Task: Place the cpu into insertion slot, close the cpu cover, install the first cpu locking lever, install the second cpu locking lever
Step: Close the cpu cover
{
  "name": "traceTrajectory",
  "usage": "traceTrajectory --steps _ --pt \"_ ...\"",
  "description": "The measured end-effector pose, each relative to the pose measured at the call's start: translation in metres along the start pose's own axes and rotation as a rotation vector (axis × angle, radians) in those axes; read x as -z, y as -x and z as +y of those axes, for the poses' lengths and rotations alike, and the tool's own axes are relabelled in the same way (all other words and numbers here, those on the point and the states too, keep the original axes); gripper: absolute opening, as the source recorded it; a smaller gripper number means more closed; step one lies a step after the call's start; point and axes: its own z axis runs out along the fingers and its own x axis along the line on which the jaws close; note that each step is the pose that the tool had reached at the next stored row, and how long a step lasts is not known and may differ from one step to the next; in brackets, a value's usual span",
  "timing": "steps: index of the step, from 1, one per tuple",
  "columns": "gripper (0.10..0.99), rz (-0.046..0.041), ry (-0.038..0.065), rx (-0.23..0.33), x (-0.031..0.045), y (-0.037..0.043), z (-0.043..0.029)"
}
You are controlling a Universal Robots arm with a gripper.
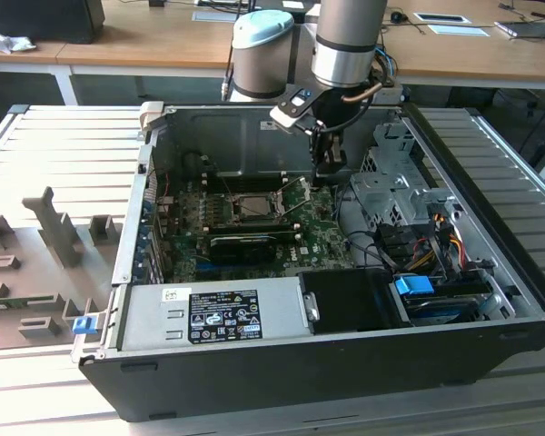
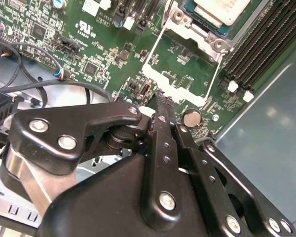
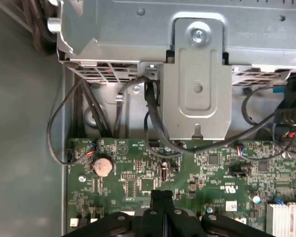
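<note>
The cpu (image 2: 221, 9), a pale silver-beige square, lies in the insertion slot (image 1: 254, 205) on the green board, with a silvery metal frame (image 2: 179, 16) around it. The cpu cover stands open on the socket's side toward the exterior view's right. My gripper (image 1: 328, 166) hangs over the board to the exterior view's right of the socket, apart from it. In both wrist views the gripper (image 2: 161, 98) (image 3: 161, 195) is shut, its black fingers pressed together with nothing between them.
A coin battery (image 3: 102, 166) sits on the board close to the fingertips. The grey drive cage (image 3: 197, 84) and black cables (image 3: 153, 118) lie just beyond. Long black memory slots (image 2: 256, 44) flank the socket. A power supply (image 1: 213, 313) fills the case front.
</note>
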Motion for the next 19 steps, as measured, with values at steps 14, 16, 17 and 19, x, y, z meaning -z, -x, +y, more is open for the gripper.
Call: traceTrajectory --steps 14,16,17,19 --pt "0.106 0.0063 -0.004 0.015 -0.0141 -0.0024 -0.0055" --pt "0.106 0.0064 -0.004 0.015 -0.0141 -0.0026 -0.013" --pt "0.106 0.0063 -0.004 0.015 -0.0141 -0.0025 -0.0137" --pt "0.106 0.0064 -0.004 0.016 -0.0142 -0.0026 -0.0156"
